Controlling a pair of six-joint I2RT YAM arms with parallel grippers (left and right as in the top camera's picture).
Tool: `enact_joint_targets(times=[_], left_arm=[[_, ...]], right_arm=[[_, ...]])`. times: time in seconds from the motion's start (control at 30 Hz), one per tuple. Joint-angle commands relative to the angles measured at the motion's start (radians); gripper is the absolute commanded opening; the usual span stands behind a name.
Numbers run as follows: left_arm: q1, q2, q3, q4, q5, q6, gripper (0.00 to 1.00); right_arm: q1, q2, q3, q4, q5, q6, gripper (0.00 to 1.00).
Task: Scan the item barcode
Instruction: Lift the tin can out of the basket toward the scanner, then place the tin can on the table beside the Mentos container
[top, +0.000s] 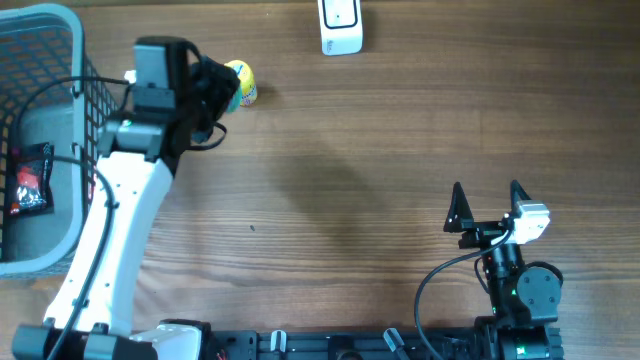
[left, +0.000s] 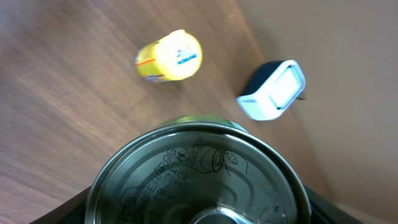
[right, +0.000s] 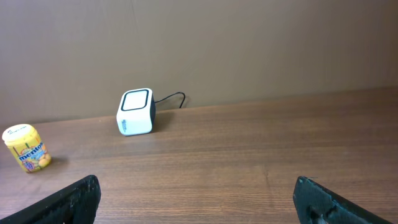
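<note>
At the far left of the bench (top: 350, 150), the left pincer (top: 213, 90) is closed about a metal can (left: 199, 180), whose printed end fills the wrist view. The can is clear of the wood. A yellow Mentos bottle (left: 169, 56) stands just beside it. The barcode scanner (left: 272, 90) is set well apart, at the far edge. The right pincer (top: 485, 205) is spread wide and empty. Risks judged:
- The bottle may be knocked over as the can is swung across.
- The barcode, unseen here, may be presented facing away from the scanner window.
- The smooth can may slip if lightly gripped.
</note>
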Motion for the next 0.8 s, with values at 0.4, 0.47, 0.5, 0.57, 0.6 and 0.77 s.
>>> enact_joint_targets(times=[0.4,0.47,0.5,0.57,0.6,0.77], left_arm=[[-0.108,0.213,0.024,-0.034,-0.144,0.050,0.77],[-0.108,0.242,0.024,-0.034,-0.147,0.050,0.77],[-0.108,0.254,0.024,-0.034,-0.152,0.050,0.77],[-0.108,0.280,0.024,-0.033,-0.171,0.050,0.77],[-0.108,0.293,0.024,-0.032,-0.175,0.050,0.77],[-0.108,0.348,0.024,-0.020,-0.188,0.050,0.71]], right_arm=[[0.002,-0.002,-0.008,0.005,-0.013,-0.004,1.00],[0.002,-0.002,-0.008,0.005,-0.013,-0.004,1.00],[0.002,-0.002,-0.008,0.005,-0.013,-0.004,1.00],[0.002,-0.002,-0.008,0.005,-0.013,-0.004,1.00],[0.002,-0.002,-0.008,0.005,-0.013,-0.004,1.00],[0.002,-0.002,-0.008,0.005,-0.013,-0.004,1.00]])
